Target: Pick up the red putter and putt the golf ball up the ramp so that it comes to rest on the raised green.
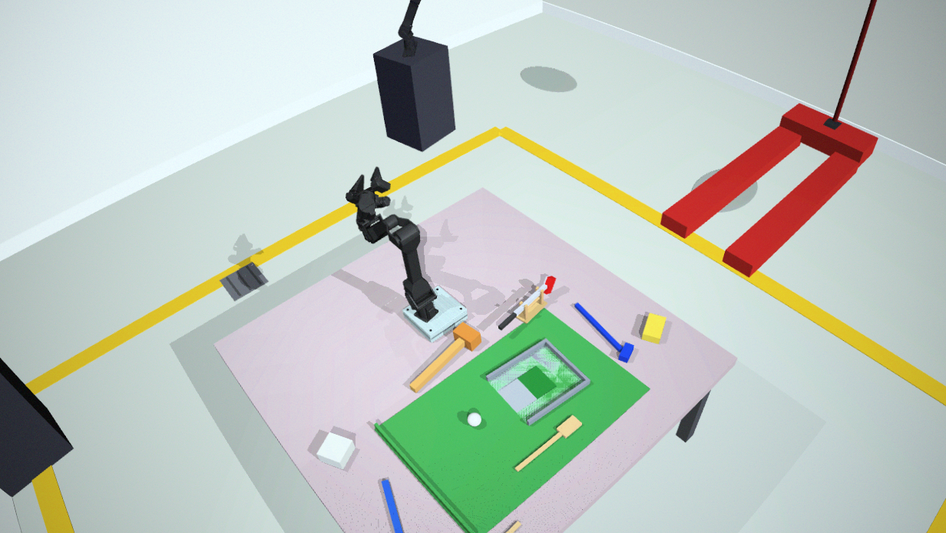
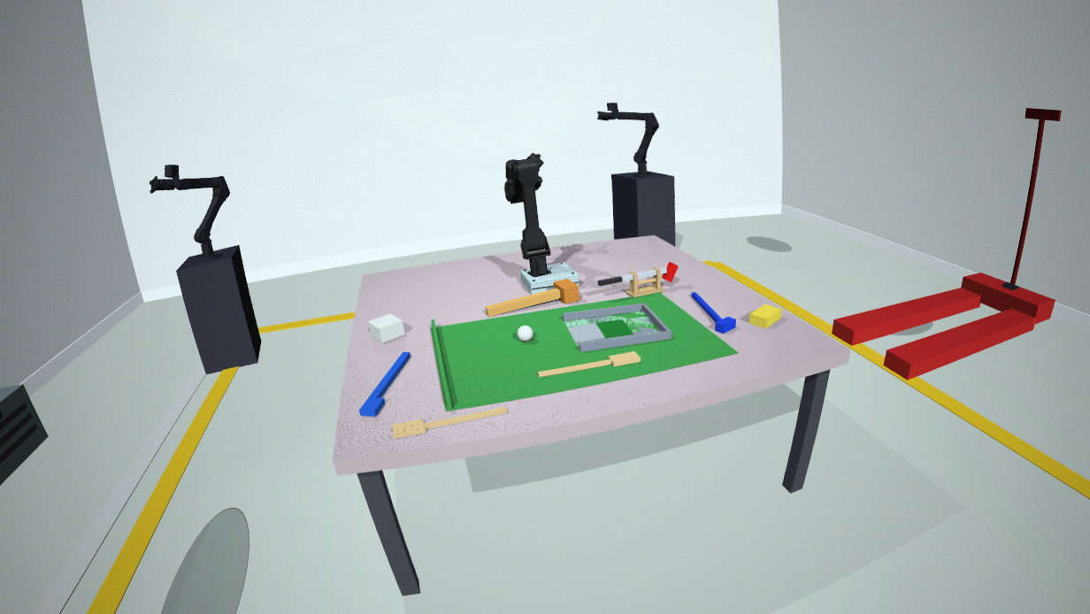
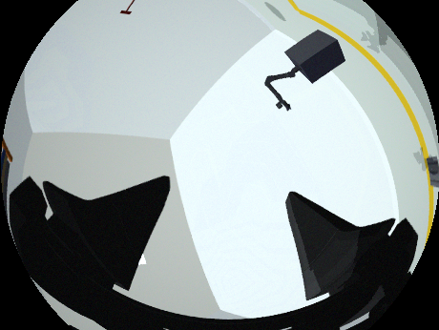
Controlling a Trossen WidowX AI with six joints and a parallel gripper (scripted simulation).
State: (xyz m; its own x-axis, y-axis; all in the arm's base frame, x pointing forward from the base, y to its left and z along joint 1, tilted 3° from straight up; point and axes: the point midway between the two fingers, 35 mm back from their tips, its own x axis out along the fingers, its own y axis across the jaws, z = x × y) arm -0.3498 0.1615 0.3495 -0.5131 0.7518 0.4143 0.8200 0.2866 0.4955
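The putter, with a red head (image 1: 550, 284) (image 2: 671, 271), a pale shaft and a black grip (image 1: 507, 321) (image 2: 610, 281), rests across a small wooden stand (image 1: 531, 313) (image 2: 647, 291) behind the green mat. The white golf ball (image 1: 474, 418) (image 2: 525, 333) lies on the mat (image 1: 437, 430) (image 2: 487, 365), left of the grey ramp (image 1: 516, 395) (image 2: 584, 333). The ramp adjoins a grey-walled area with a dark green patch (image 1: 537, 381) (image 2: 614, 328). My gripper (image 1: 368, 173) (image 3: 231, 191) is open and empty, raised high above the table's back, far from the putter.
An orange mallet (image 1: 437, 365) (image 2: 525, 302) lies between my base and the mat. A tan paddle (image 1: 569, 427) (image 2: 625, 359) lies on the mat's front part. Blue mallets (image 1: 599, 329) (image 2: 387, 379), a yellow block (image 1: 653, 327) and a white block (image 1: 335, 449) lie around the mat.
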